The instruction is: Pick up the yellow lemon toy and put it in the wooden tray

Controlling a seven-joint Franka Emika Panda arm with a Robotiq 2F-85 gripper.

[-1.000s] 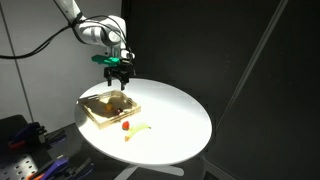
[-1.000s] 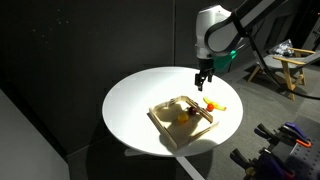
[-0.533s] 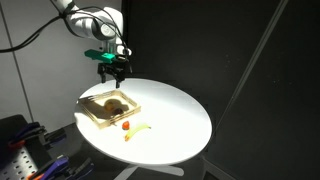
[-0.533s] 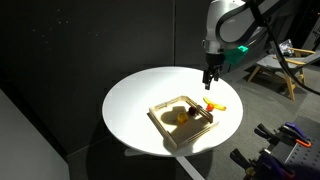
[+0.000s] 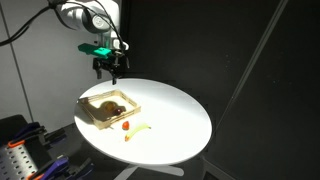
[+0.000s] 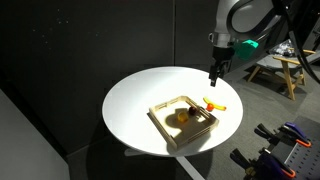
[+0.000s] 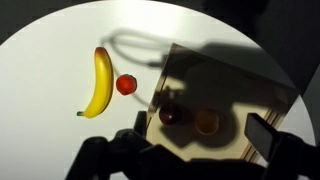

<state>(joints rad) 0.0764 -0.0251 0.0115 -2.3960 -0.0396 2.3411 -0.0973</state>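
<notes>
The yellow lemon toy [image 6: 181, 116] lies inside the wooden tray [image 6: 160, 126] on the round white table. In the wrist view the lemon toy [image 7: 206, 121] sits in shadow next to a small dark round toy [image 7: 171, 115] on the tray floor [image 7: 240, 80]. My gripper [image 6: 214, 78] hangs well above the table beside the tray. It is open and empty. It also shows in an exterior view [image 5: 111, 73], high above the tray [image 5: 133, 108]. In the wrist view its fingers [image 7: 200, 128] are spread wide over the tray.
A pale-yellow banana toy [image 7: 98, 82] and a small red toy [image 7: 126, 85] lie on the white table [image 6: 135, 100] just outside the tray. They also show in an exterior view, banana [image 5: 141, 128] and red toy [image 5: 126, 125]. Equipment stands beyond the table edge.
My gripper has risen away from the tray, open and empty. The lemon toy stays in the tray.
</notes>
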